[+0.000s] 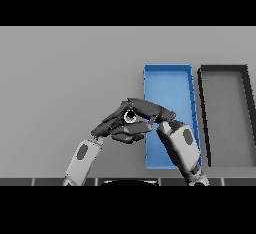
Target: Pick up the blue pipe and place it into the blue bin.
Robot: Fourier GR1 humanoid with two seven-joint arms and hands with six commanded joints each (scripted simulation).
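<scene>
The blue pipe [130, 117] shows end-on, a pale ring with a blue edge, just left of the blue bin [168, 85]. My right hand [150, 110] reaches in from the lower right over the bin's left wall, its fingers curled over the pipe's top and its thumb below. Coming from the lower left, my left hand [111, 125] meets the pipe from the other side with its fingers stretched out beside and under it. Most of the pipe is hidden by the two hands. Whether the pipe rests on the table or is lifted cannot be told.
A dark grey bin [226, 123] stands right of the blue bin, their long sides nearly touching. My right forearm [181, 148] lies over the blue bin's near right part. Grey table [65, 78] spreads to the left and behind.
</scene>
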